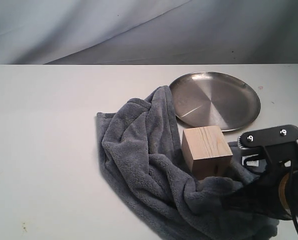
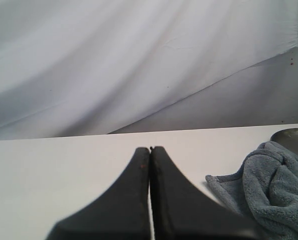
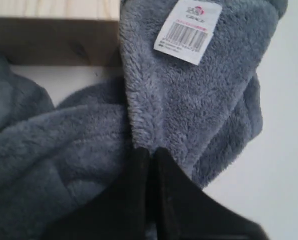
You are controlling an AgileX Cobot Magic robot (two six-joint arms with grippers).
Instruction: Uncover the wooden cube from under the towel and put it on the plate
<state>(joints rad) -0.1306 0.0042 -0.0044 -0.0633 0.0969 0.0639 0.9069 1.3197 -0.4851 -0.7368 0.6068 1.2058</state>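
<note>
Item: wooden cube point(image 1: 207, 150), pale, standing uncovered on the tabletop point(image 1: 48, 150), just in front of the plate point(image 1: 215, 100) and not on it. The towel point(image 1: 143, 160) is heaped along its left and near sides. Right end effector point(image 3: 150, 152): 2 black fingers pressed together, pinching 1 fold of towel, with the cube close beyond the tips. Left end effector point(image 2: 150, 150): fingers pressed together, holding nothing, above bare tabletop, well apart from the cube. The right wrist view alone shows the whole white barcode label point(image 3: 188, 31) on the towel. The exterior view alone shows the whole plate. In the exterior view the right arm point(image 1: 271, 137) is cut off by the frame and its fingertips are lost against dark towel. In the right wrist view the cube is cropped.
</note>
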